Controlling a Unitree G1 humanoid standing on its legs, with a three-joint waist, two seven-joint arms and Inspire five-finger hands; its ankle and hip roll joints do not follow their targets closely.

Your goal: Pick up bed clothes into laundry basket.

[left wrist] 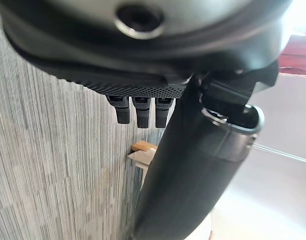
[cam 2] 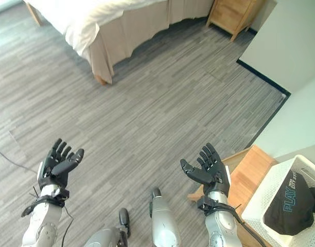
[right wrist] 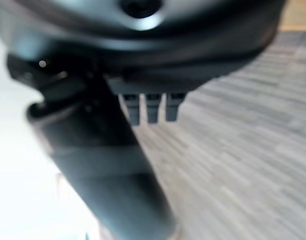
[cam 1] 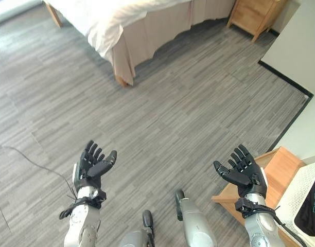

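Left hand: the left hand (cam 1: 91, 163) is raised over the floor at the lower left of the head views, palm up, fingers straight and spread, thumb held apart; it holds nothing.
Right hand: the right hand (cam 2: 210, 166) is raised at the lower right, palm up, fingers straight and spread, thumb out to the side; it holds nothing.
Spacing of hands: well apart, at about the same height in the head views.
Bed: the bed (cam 1: 162, 20) stands at the top of the head views, well apart from both hands, with a beige skirt and wooden legs.
Bed clothes: a white sheet (cam 1: 103, 23) lies on the bed and hangs over its near corner.
Laundry basket: the white laundry basket (cam 2: 273, 193) sits at the lower right, near the right arm; a black garment (cam 2: 291, 203) lies inside it.
Low wooden stand: a low wooden stand (cam 2: 252, 172) sits between the right hand and the basket.
Nightstand: a wooden nightstand (cam 1: 255, 14) stands beside the bed, by the wall.
Floor: grey wood-look planks (cam 1: 173, 113).
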